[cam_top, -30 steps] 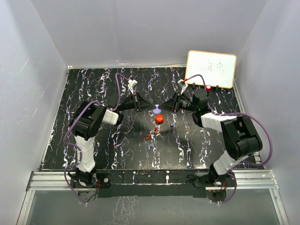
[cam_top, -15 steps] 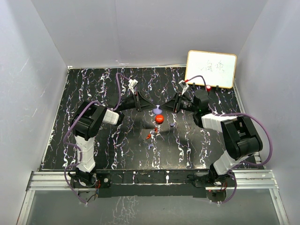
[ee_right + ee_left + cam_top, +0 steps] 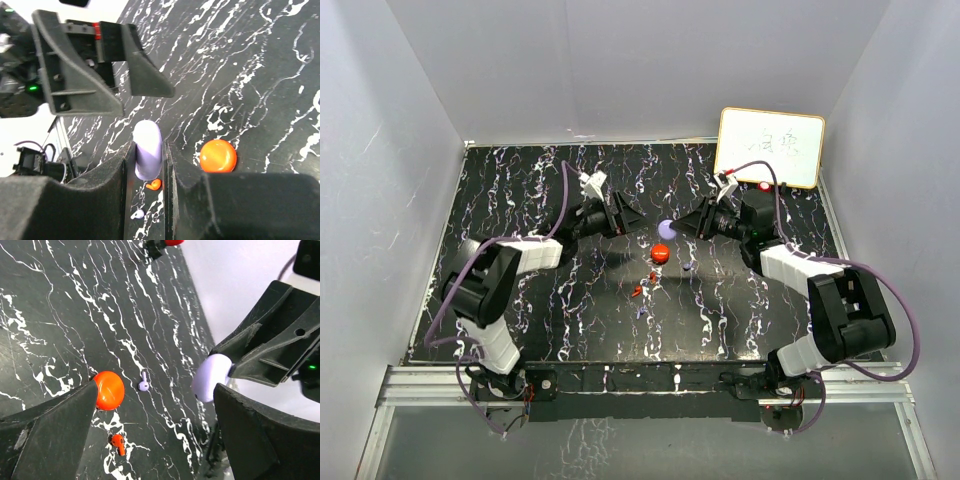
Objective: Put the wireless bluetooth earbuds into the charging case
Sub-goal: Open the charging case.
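Right pincer [image 3: 148,167] is clamped on the lavender charging case [image 3: 147,142], holding it on edge above the surface [image 3: 50,315]. Left pincer [image 3: 635,222] gapes wide, empty, just beside that case. Below on the surface lie the red case [image 3: 109,390], a lavender earbud [image 3: 143,385] beside it and a red earbud [image 3: 118,442], clear of both pincers.

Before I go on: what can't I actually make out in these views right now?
- Lavender case: whether open or shut; right wrist view shows only its edge, pinched in the right hand.
- Earbuds: too small to count in top view; left wrist shows one lavender earbud, one red earbud, its own fingers blocking both lower corners.
- Whiteboard writing: blurred, top view.
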You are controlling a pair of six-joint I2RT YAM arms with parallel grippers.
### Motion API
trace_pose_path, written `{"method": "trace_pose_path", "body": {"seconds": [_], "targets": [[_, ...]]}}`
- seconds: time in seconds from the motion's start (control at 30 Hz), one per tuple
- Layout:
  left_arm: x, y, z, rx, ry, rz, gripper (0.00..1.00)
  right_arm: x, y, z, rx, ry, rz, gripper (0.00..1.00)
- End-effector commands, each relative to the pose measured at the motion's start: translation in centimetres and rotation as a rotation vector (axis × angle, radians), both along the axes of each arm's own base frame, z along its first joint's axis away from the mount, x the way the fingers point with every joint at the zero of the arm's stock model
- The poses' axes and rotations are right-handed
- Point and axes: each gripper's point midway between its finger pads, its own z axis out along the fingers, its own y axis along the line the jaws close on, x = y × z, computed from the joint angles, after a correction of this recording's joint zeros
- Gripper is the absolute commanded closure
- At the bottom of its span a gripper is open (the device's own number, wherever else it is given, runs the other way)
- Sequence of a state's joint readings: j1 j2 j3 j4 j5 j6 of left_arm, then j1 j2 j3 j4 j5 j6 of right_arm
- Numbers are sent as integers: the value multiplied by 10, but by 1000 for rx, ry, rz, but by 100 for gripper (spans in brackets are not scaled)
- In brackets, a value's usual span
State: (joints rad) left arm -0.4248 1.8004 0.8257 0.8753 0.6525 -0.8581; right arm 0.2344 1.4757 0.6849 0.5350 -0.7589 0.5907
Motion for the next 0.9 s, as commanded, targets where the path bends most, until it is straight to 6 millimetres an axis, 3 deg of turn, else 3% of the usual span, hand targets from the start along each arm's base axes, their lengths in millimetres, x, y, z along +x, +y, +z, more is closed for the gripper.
{"method": "trace_pose_path", "body": {"seconds": [0.0, 0.27, 0.47, 0.87], "targets": [[-2, 8, -6, 273, -33, 65, 1, 19, -13, 15, -95, -85, -87, 99], [-19, -13, -22, 387, -20, 23, 1, 23, -21, 7, -141, -65, -133, 99], [-22, -17, -32, 406, -10, 21, 1, 23, -19, 8, -133, -63, -119, 100], [-13, -20, -14, 384, -53, 48, 1, 22, -17, 8, -132, -61, -108, 100]]}}
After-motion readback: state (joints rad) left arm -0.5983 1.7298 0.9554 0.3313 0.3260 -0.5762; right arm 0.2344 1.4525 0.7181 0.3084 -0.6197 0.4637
